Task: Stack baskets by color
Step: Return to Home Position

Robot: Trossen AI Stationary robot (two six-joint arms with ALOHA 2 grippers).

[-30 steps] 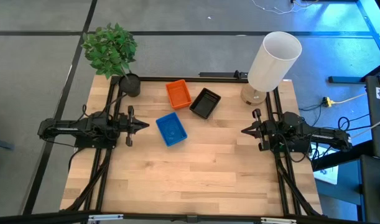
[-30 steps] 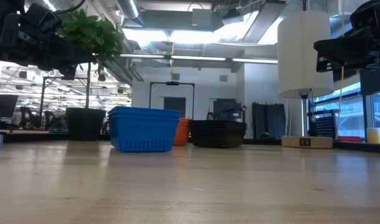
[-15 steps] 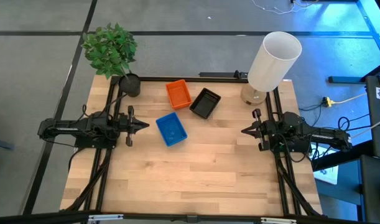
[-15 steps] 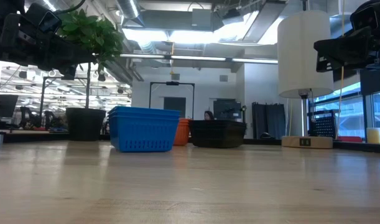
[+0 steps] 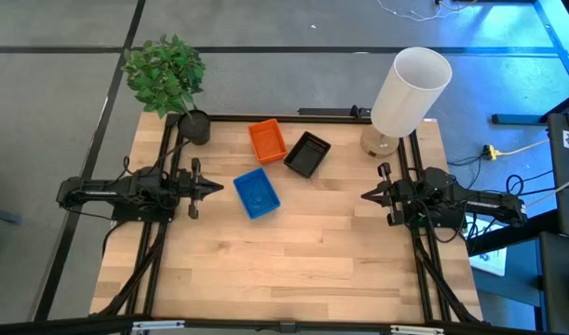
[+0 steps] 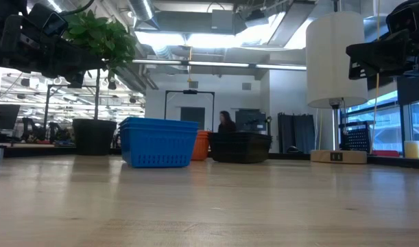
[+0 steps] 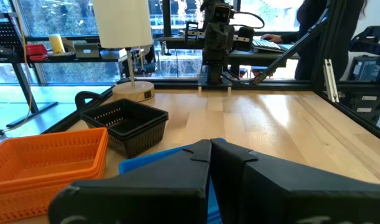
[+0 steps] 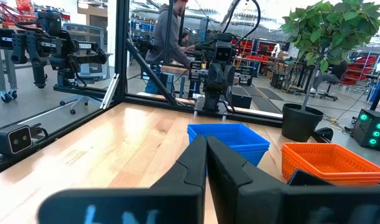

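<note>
Baskets (image 5: pixel 257 194) stand in 3 colour stacks between left end effector (image 5: pixel 217 187) and right end effector (image 5: pixel 366 195) (both closed).

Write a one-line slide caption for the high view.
Blue stack, orange stack and black stack sit between the left gripper and right gripper, both shut.

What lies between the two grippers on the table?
In the high view, only the blue stack lies between the left gripper and the right gripper, nearer the left one. The rest of that stretch of table is bare.
</note>
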